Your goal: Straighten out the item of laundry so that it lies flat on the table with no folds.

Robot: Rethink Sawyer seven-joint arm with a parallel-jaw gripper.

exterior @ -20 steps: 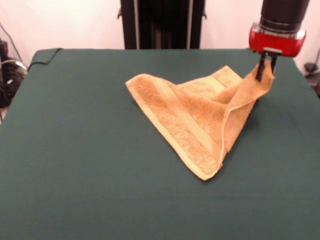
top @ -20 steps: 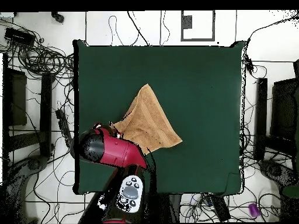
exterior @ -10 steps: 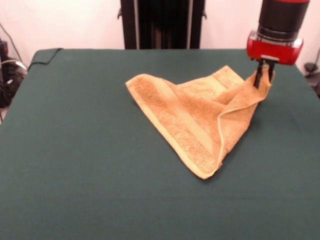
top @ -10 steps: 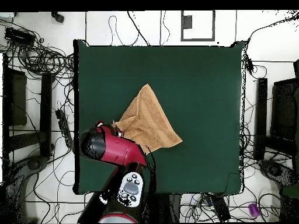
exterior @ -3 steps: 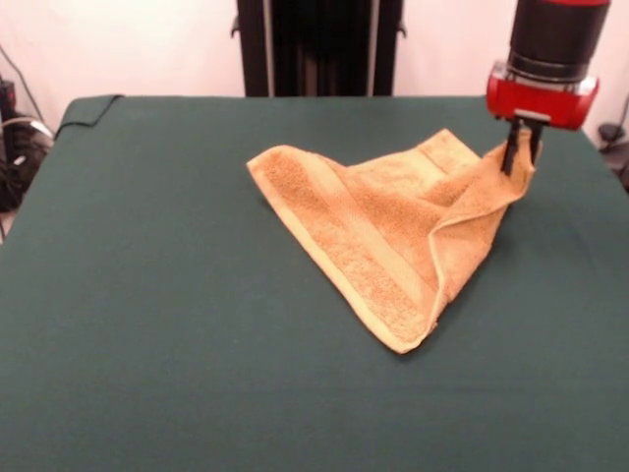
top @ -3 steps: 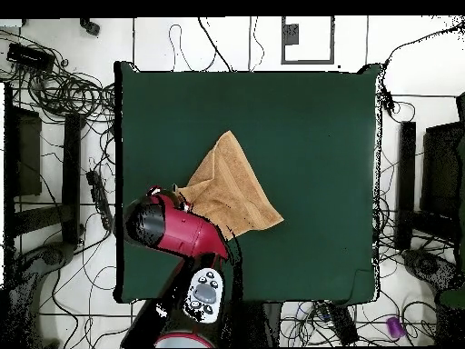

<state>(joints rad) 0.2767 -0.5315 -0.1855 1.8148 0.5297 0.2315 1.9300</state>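
The orange-tan terry towel (exterior @ -3 steps: 393,231) is seen folded into a rough triangle on the dark green table (exterior @ -3 steps: 147,324), somewhat right of the middle in the front view. One corner is lifted off the cloth at the far right and is pinched between the closed fingers of the gripper (exterior @ -3 steps: 519,147), below the red wrist of the arm (exterior @ -3 steps: 543,93). The near tip of the towel is laid flat, and a woven band is visible along the folded edge
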